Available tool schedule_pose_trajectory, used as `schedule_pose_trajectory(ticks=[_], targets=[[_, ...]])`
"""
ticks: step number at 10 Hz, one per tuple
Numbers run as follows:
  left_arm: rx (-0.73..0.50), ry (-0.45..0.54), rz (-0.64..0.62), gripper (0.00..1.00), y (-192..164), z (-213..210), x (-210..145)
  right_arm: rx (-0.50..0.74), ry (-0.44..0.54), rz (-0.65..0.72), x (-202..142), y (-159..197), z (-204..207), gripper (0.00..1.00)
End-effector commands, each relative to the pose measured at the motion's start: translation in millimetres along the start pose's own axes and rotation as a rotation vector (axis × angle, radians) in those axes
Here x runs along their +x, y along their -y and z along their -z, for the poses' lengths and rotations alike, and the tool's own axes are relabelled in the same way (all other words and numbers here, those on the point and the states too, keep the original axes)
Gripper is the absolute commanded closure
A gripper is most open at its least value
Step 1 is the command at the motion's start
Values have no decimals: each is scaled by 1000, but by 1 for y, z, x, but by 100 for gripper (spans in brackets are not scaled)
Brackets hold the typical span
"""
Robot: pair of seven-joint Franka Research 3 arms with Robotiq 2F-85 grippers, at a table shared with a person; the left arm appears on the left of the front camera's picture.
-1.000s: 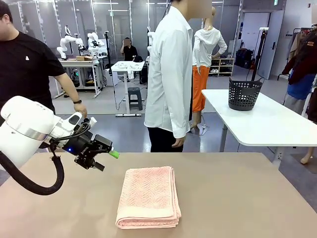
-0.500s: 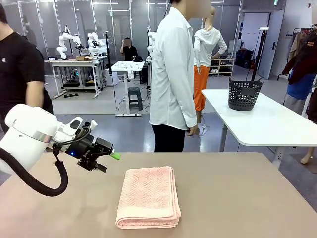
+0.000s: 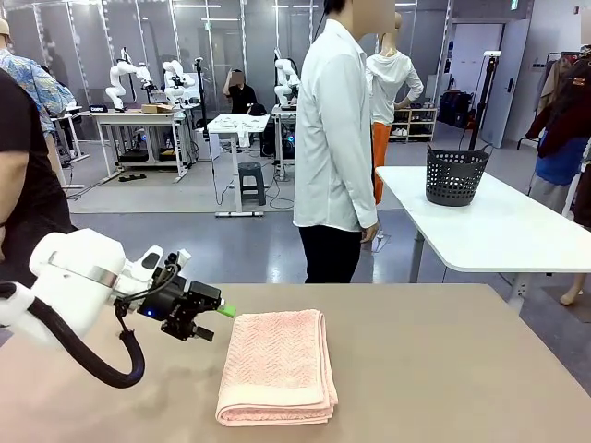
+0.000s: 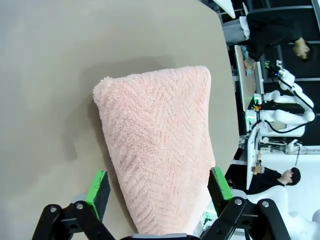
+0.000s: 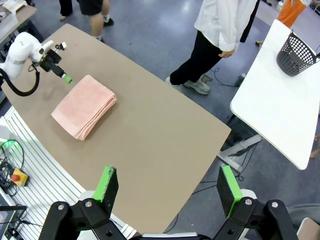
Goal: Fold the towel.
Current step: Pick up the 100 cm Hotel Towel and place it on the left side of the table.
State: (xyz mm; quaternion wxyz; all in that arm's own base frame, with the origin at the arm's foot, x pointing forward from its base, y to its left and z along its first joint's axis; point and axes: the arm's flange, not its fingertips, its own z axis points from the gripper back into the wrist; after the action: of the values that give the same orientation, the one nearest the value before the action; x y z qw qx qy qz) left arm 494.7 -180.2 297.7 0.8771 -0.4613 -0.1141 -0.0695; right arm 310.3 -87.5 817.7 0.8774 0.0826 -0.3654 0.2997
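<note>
The salmon-pink towel [image 3: 277,365] lies folded into a thick rectangle on the brown table [image 3: 443,369], its smooth band at the near edge. My left gripper [image 3: 215,323] hovers just off the towel's far left corner, open, with nothing between its green pads. In the left wrist view the towel [image 4: 157,145] stretches away between the spread fingers of that gripper [image 4: 159,185]. High above the table, my right gripper [image 5: 167,184] stands open and empty, looking down on the towel [image 5: 84,106] and the left arm [image 5: 22,50].
A person in a white shirt [image 3: 337,138] stands at the table's far edge, side on. Another person in black [image 3: 18,175] is at the far left. A black basket [image 3: 455,173] sits on a white table [image 3: 517,231] to the right.
My left gripper has moved right and lower, closer to the towel's far left corner. The person in the white shirt stepped right; the person in black shifted left.
</note>
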Motion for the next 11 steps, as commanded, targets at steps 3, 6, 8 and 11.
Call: schedule_pose_trajectory(ticks=[3, 6, 8, 11], targets=[[-89, 26, 4, 0, -19, 23, -10, 0, -7, 13, 1, -1, 0, 0], [-151, -20, -31, 0, -23, 36, -14, 0, -7, 13, 1, -1, 0, 0], [-167, -28, -43, 0, -25, 42, -14, 0, -7, 13, 1, -1, 0, 0], [-210, -44, -51, 0, -22, 55, -11, 0, -7, 13, 1, -1, 0, 0]])
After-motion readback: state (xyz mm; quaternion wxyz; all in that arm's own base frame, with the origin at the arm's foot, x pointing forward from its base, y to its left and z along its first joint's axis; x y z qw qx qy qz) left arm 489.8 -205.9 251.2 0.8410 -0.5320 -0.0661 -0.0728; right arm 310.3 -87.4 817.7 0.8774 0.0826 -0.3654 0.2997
